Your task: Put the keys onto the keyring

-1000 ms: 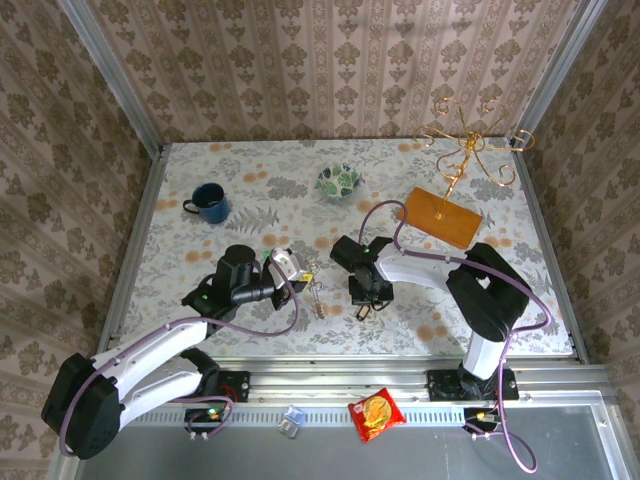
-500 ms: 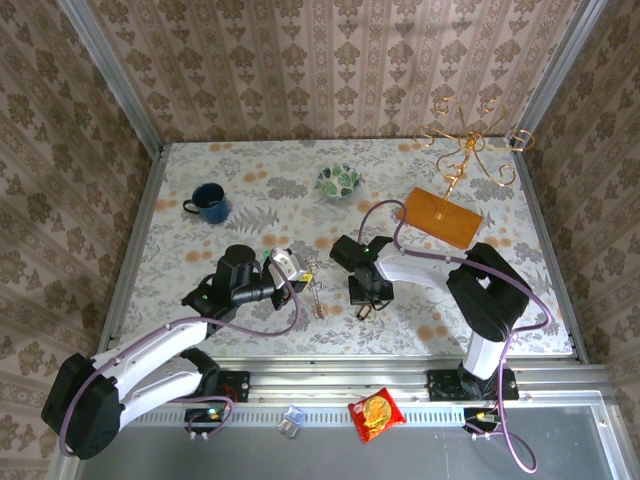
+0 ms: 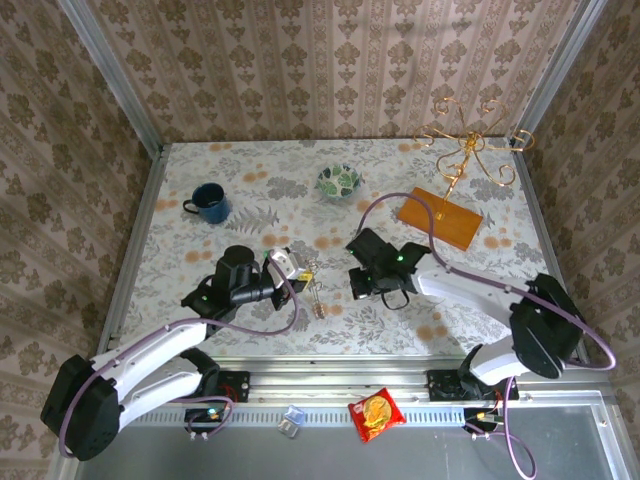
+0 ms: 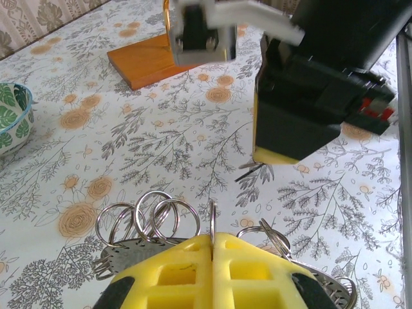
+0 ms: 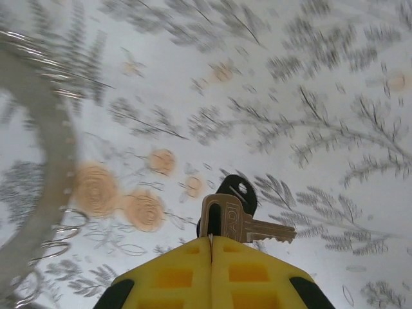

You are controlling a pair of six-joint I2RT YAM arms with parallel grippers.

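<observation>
Right wrist: key [image 5: 239, 225] pts right; horizontal

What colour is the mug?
Dark blue mug, clearest in the top external view.

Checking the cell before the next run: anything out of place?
Yes: a red snack packet and a small silvery object lie on the grey frame at the near edge, off the table. Nothing looks spilled or damaged.

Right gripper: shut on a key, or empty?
Right gripper is shut on the brass key: in its wrist view, the yellow fingertips meet, pinching the key's head.
</observation>
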